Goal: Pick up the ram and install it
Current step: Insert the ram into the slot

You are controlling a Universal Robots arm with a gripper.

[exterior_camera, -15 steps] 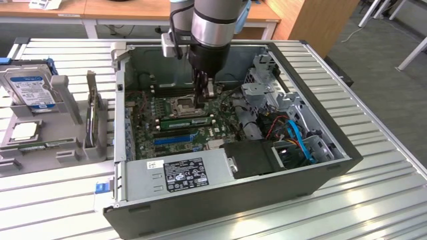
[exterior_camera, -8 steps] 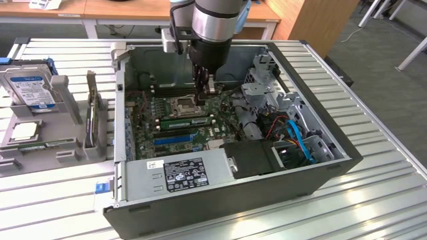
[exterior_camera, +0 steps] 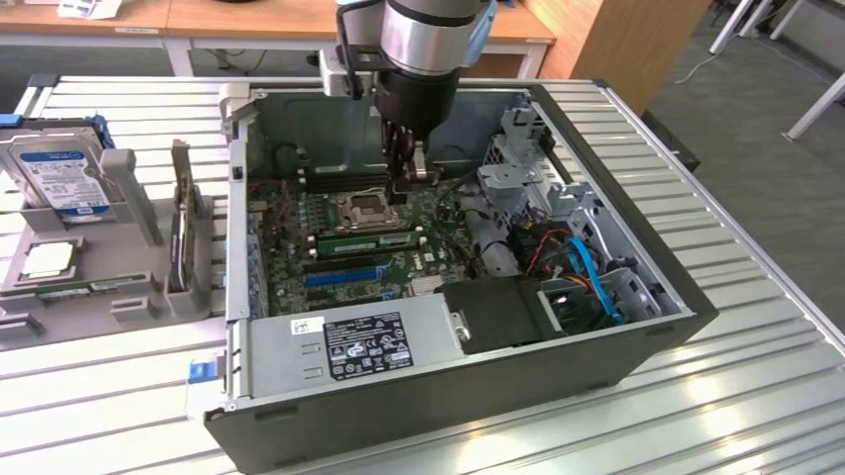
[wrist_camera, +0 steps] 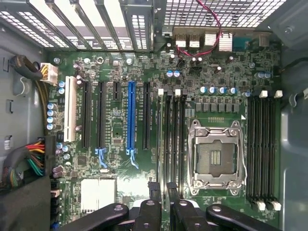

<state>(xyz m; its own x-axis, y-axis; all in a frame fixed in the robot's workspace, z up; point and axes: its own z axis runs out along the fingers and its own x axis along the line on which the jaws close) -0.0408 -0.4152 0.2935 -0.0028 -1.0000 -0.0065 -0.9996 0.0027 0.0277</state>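
A green ram stick (exterior_camera: 370,240) sits in a memory slot just beside the empty CPU socket (exterior_camera: 363,208), on the motherboard inside the open computer case. My gripper (exterior_camera: 410,176) hangs above the board, over the socket and slot area, apart from the stick. In the wrist view the two black fingertips (wrist_camera: 154,204) stand a little apart with nothing between them, so the gripper (wrist_camera: 163,204) is open. They line up with the black memory slots (wrist_camera: 172,139) beside the CPU socket (wrist_camera: 214,159). I cannot pick out the ram among those slots in that view.
A blue expansion slot (wrist_camera: 131,118) and more black slots (wrist_camera: 262,144) flank the socket. The power supply (exterior_camera: 350,341), drive cage (exterior_camera: 528,183) and cables (exterior_camera: 581,267) crowd the case. A grey tray (exterior_camera: 139,198) at the exterior view's left holds a hard drive (exterior_camera: 59,178), a chip (exterior_camera: 46,259) and a thin green strip (exterior_camera: 73,289).
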